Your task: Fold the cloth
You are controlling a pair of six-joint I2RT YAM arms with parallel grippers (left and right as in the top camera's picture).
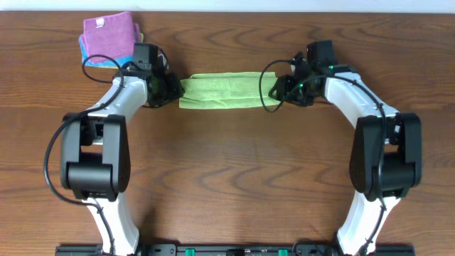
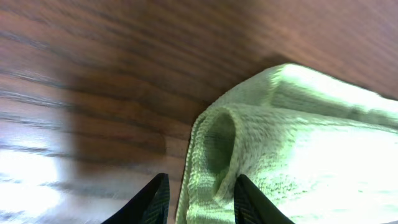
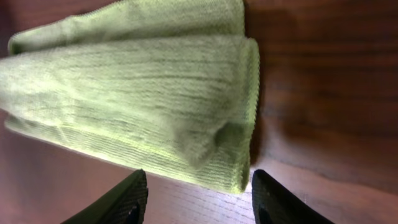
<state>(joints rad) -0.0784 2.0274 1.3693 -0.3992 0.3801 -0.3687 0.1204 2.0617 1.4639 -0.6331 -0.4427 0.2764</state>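
Note:
The lime-green cloth [image 1: 220, 91] lies on the wooden table as a long folded strip running left to right. My left gripper [image 1: 166, 89] is at its left end. In the left wrist view the jaws [image 2: 199, 202] stand open, with the cloth's [image 2: 298, 143] rolled end edge lying loose between the dark fingertips [image 2: 157, 198]. My right gripper [image 1: 274, 88] is at the strip's right end. The right wrist view shows its jaws [image 3: 199, 199] open, with bare wood between them and the cloth's [image 3: 137, 99] folded corner just ahead of the fingertips [image 3: 268, 198].
A stack of folded cloths [image 1: 108, 39], purple on top with blue beneath, sits at the back left, just behind my left arm. The brown wooden table [image 1: 227, 178] stretches toward the arm bases at the front edge.

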